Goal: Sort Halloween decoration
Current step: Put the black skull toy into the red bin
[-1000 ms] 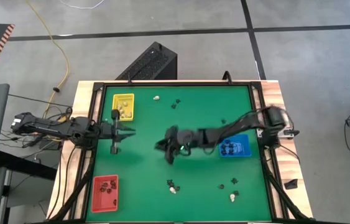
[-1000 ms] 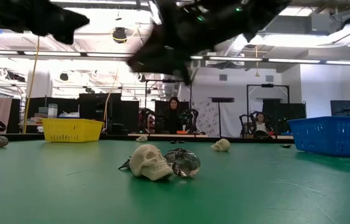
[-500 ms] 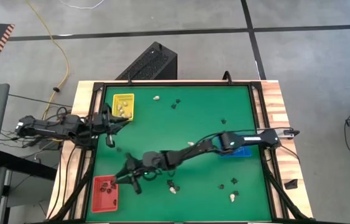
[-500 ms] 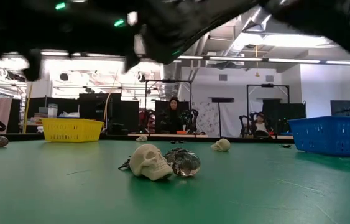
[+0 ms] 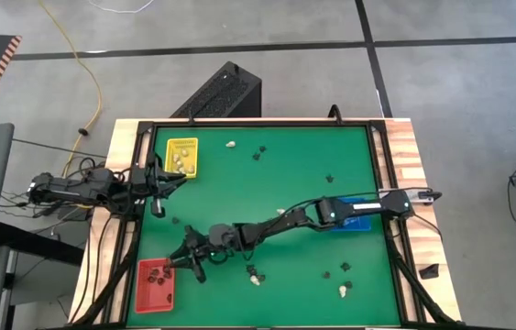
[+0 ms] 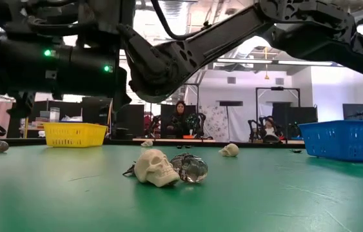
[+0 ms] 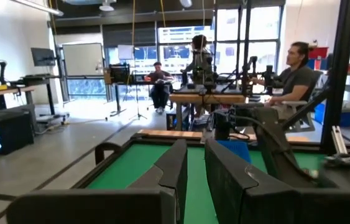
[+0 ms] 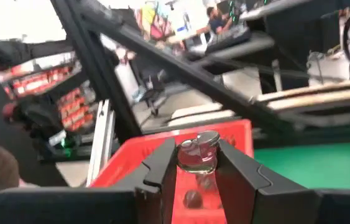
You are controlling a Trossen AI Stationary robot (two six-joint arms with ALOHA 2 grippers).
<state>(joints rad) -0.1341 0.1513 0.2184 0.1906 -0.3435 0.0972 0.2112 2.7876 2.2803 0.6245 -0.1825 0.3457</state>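
Pinching a clear trinket [image 8: 198,151], the right tool [image 8: 196,163] hangs over the red tray [image 8: 162,149] (no writing legible).

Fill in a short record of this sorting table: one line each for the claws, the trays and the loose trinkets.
Right claw: shut on a small clear skull trinket, reaching across above the red rectangular tray
Left claw: held near the yellow rectangular tray, fingers nearly together, nothing between them
Blue rectangular tray: at the table's right side, under the right arm
Loose trinkets: cream plastic skull and a clear one on the green mat
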